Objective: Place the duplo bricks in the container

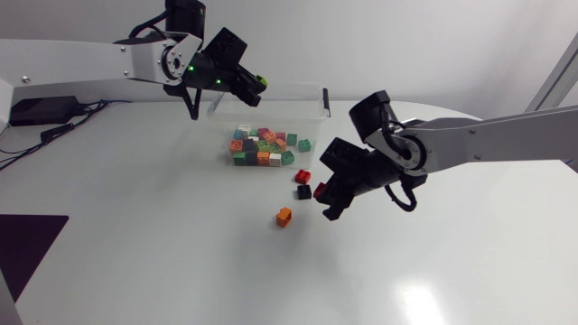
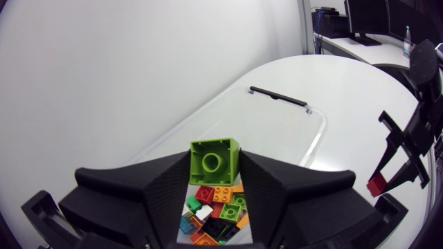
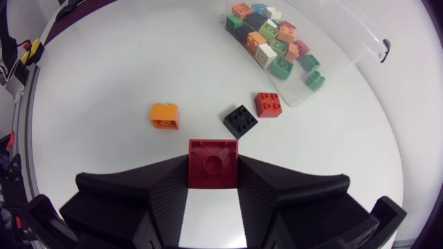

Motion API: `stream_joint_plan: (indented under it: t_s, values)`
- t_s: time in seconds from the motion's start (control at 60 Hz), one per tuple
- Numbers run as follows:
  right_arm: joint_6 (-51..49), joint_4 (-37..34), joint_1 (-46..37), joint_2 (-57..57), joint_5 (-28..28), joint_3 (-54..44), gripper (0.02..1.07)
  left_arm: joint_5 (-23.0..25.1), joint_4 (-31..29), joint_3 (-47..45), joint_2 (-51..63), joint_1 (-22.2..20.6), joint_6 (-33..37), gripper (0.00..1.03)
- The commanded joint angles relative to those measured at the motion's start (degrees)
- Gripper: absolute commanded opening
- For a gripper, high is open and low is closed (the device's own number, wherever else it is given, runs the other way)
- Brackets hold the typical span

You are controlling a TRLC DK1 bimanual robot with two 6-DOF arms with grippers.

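- Here, a green brick is clamped between the fingers of the left gripper, over the clear container.
- A dark red brick is gripped by the right gripper, above the white table.
- Mixed bricks are piled inside the container.
- An orange brick, a black brick and a red brick are left on the table beside it.
- Both held bricks are shown plainly only in the wrist views.

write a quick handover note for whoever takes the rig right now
Left gripper: shut on a green brick, held above the clear container.
Right gripper: shut on a dark red brick, low over the table beside the loose bricks.
Done: a pile of bricks lies in the container.
Left: drop the green brick in, carry the dark red one over, then collect the orange brick, black brick and red brick from the table in front of the container.
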Motion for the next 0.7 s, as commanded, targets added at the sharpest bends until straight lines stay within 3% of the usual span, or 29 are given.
stream_joint_plan:
  t_s: [0.0,0.083,0.117,0.167,0.2,0.333,0.5,0.683]
  values:
    - [-0.3,-1.7,-0.4,-2.0,-0.3,1.0,0.34,-1.1,0.7,4.9,4.4,0.6,-2.6,0.41]
    - [0.2,-2.9,-0.6,-3.3,-0.4,2.3,0.34,-3.1,0.6,7.8,7.0,0.8,-3.2,0.58]
    - [0.4,-3.2,-0.6,-3.7,-0.4,3.0,0.34,-4.0,0.7,8.6,7.7,1.0,-3.6,0.68]
    - [1.0,-3.9,-0.8,-4.2,-0.4,4.4,0.34,-4.9,0.7,8.8,8.0,1.1,-3.8,0.93]
    - [1.3,-4.1,-0.9,-4.4,-0.4,5.4,0.34,-4.9,0.8,8.1,7.8,1.2,-3.6,0.99]
    - [3.4,-4.3,-1.5,-4.3,-0.4,9.7,0.34,-4.9,2.8,3.7,4.5,1.8,-3.4,0.99]
    - [7.5,-1.0,-1.9,-2.2,-0.4,14.6,0.34,-4.4,10.0,-10.8,-5.7,2.7,-0.8,0.99]
    - [11.6,1.9,-1.9,2.3,0.1,21.3,0.34,-1.3,10.5,-21.7,-14.9,3.5,2.5,0.99]
